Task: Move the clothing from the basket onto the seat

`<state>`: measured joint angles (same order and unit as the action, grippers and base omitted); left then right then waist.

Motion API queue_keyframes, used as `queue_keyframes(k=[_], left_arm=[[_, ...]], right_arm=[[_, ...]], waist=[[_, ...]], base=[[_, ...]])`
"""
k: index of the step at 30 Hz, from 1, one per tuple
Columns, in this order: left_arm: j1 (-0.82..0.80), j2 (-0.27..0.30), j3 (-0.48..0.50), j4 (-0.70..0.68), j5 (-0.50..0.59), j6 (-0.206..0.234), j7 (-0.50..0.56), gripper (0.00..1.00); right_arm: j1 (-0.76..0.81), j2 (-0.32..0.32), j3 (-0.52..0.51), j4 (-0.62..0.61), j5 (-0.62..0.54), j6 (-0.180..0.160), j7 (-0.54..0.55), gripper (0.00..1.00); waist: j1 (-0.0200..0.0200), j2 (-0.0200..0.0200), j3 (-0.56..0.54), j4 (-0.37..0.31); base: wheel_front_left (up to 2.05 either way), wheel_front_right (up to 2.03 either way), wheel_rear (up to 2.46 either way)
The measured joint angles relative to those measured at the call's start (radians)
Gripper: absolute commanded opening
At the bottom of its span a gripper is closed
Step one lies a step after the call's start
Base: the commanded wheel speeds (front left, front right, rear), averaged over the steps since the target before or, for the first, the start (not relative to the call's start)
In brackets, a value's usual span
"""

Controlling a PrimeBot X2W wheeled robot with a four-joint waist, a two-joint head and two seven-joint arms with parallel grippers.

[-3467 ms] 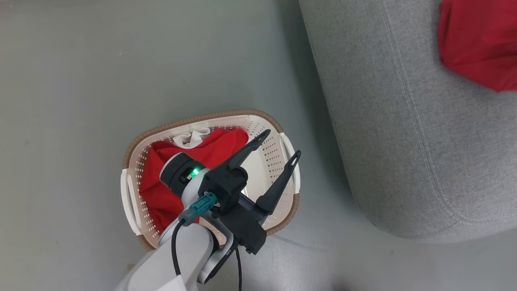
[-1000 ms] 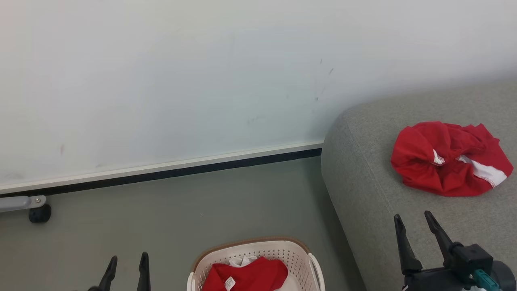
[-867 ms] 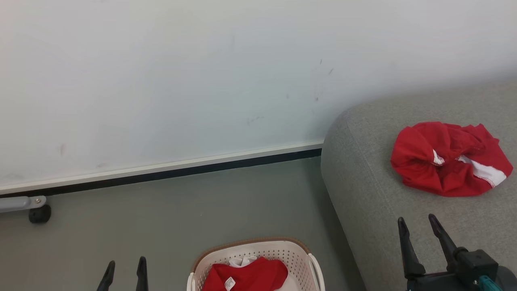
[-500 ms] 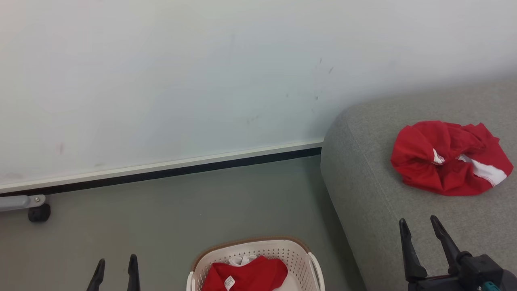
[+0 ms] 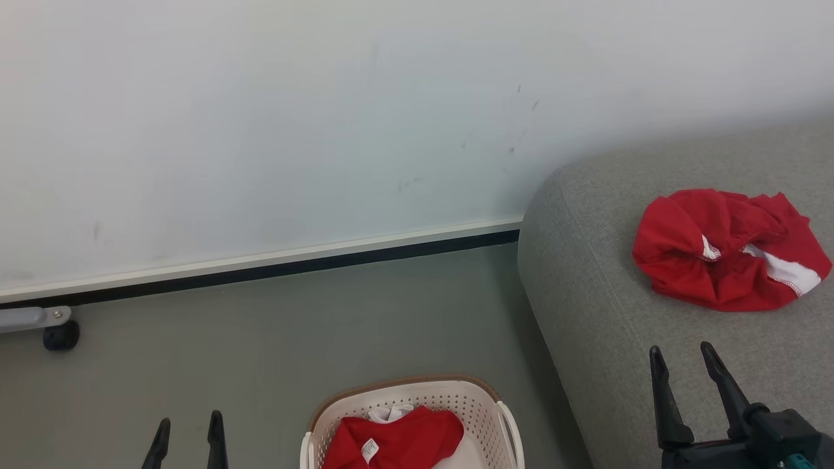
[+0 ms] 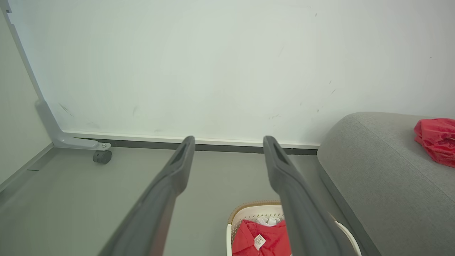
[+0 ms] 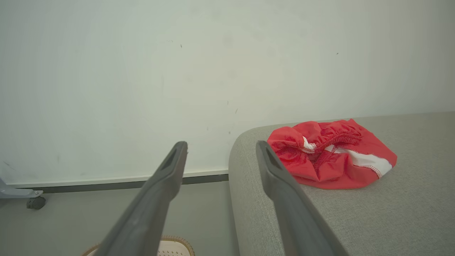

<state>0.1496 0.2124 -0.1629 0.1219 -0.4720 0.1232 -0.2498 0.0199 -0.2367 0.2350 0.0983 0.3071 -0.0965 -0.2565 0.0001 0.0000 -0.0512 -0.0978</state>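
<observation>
Cut off: basket [image 5: 404, 380] runs off the bottom edge of the head view, so only its far half shows. In the left wrist view one of my fingers crosses its right side.
Hard to tell: white scrap [image 5: 389, 413] behind the red garment [image 5: 407, 438] in the basket may or may not be a separate piece.
Left gripper [image 5: 189, 426]: only the tips show, lower left, above the floor [image 5: 260, 352]. Jaws spread wide, nothing between them.
Right gripper [image 5: 681, 355]: lower right, over the sofa [image 5: 599, 306]. Jaws wide apart and empty, body clipped by the corner.
Clothing: red garment with a white label lies in the basket. Red bundle [image 5: 723, 251] with white trim lies on the sofa, beyond my right fingertips and not touching them.
Change: a few seconds back my head looked straight down at my left gripper over the basket; now it faces the wall [image 5: 326, 130]. Over the last second the view shifts slightly, and both red pieces lie as before.
</observation>
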Motion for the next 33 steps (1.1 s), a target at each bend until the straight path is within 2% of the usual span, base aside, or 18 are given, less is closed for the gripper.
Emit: queue_keyframes(k=[16,26,33], left_arm=[[-0.010,-0.017,-0.027,-0.021,0.042,0.000,0.000,1.00],[-0.149,-0.036,-0.097,0.012,0.087,-0.010,0.003,1.00],[-0.279,-0.073,-0.179,0.106,0.130,-0.031,0.051,1.00]], right_arm=[[-0.003,-0.001,-0.017,-0.041,0.000,0.000,0.000,1.00],[-0.094,-0.004,-0.046,-0.064,0.001,0.000,0.000,1.00],[-0.192,-0.012,-0.060,-0.080,0.000,0.009,0.000,1.00]], waist=[[0.0000,0.0000,0.068,-0.009],[0.0001,0.0001,0.180,-0.025],[0.0002,0.0001,0.281,-0.042]], base=[[0.00,0.00,0.00],[0.00,0.00,0.00],[0.00,0.00,0.00]])
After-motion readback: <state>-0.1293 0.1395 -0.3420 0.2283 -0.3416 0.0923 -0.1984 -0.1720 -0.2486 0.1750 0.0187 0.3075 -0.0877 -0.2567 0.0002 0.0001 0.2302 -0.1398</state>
